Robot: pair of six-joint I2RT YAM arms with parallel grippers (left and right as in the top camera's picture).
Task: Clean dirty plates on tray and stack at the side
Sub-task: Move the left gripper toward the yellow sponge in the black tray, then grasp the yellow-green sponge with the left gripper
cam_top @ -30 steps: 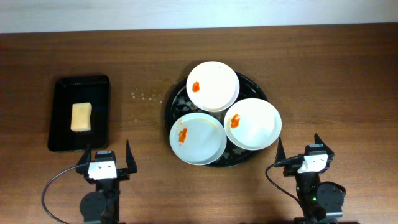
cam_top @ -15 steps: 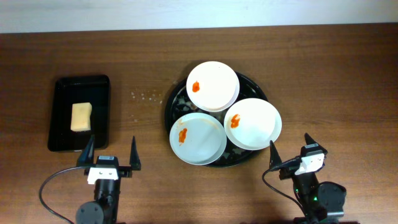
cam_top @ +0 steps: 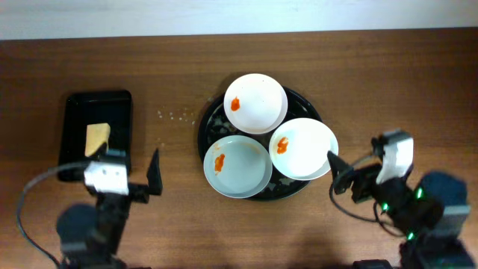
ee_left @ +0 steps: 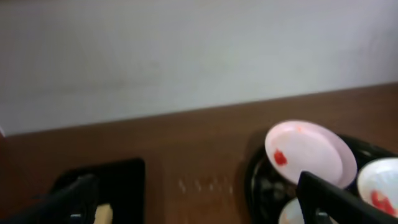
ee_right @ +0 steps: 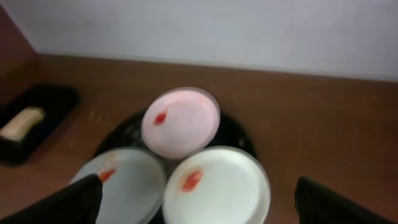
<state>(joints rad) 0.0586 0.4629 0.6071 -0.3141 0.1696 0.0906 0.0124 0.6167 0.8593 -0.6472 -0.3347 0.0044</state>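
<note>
Three round, shallow plates sit close together on the tray (cam_top: 211,118) at the centre of the overhead frame. One white plate (cam_top: 255,103) is at the top, a pale bluish plate (cam_top: 237,166) at the lower left and another white plate (cam_top: 303,148) at the right. Each has a smooth, matte surface and a small red-orange sauce smear on the left of its face. The tray is round, glossy and black with a raised rim. The lower two plates overhang its edge, and the right plate overlaps the other two. The left tool (cam_top: 125,170) is at the lower left of the frame, well apart from the plates. Its dark pointed fingers are spread wide, as its wrist view also shows. The right tool (cam_top: 357,163) is at the lower right, blurred, with its fingers likewise spread wide and gripping nothing. One fingertip is just beside the right plate's rim; I cannot tell whether it touches. On the far left lies a black rectangular tray (cam_top: 75,112) holding a yellow sponge (cam_top: 97,138), partly covered by the left tool. Everything rests on a brown wood-grain tabletop (cam_top: 388,67), which has a few pale specks (cam_top: 172,114) left of the round tray.
</note>
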